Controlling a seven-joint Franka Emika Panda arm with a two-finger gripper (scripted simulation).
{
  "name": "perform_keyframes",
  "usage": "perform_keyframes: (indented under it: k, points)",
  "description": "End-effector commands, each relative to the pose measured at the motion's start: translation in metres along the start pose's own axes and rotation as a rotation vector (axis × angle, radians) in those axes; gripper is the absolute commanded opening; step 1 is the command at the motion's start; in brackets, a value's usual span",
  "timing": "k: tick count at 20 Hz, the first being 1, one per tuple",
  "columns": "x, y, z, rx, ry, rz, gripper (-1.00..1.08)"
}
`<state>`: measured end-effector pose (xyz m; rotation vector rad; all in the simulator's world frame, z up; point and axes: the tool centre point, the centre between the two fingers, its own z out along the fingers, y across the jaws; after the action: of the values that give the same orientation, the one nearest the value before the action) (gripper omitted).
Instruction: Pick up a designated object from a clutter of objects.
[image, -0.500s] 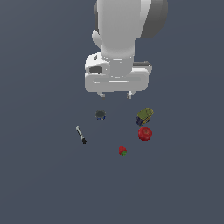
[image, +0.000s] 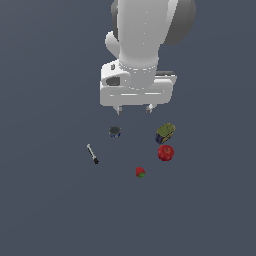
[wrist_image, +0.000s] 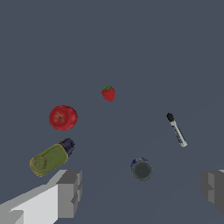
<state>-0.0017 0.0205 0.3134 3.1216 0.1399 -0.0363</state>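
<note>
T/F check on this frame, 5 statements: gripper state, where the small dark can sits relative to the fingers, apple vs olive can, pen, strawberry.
1. The gripper is open and holds nothing. True.
2. The small squat dark grey can with a blue lower rim sits between the two fingers in the wrist view. True.
3. The round red apple is stacked on top of the olive-yellow can with a blue end. False: they lie beside each other on the floor, apart.
4. The thin grey pen-like stick with a black tip stands upright. False: it lies flat.
5. The small red strawberry is clamped in the gripper. False: it lies alone on the floor.
</note>
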Motion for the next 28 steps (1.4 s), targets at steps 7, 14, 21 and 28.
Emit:
perform_keyframes:
  k: [7,14,21,28]
  points:
    - [0.0,0.001,0.004,-0.001,-0.001,-0.001,1.0]
    - [-0.004,0.01,0.033,0.005,0.001,0.024,1.0]
    - [-0.018,0.026,0.083,0.016,0.005,0.074,1.0]
    - [-0.044,0.045,0.143,0.024,0.011,0.142,1.0]
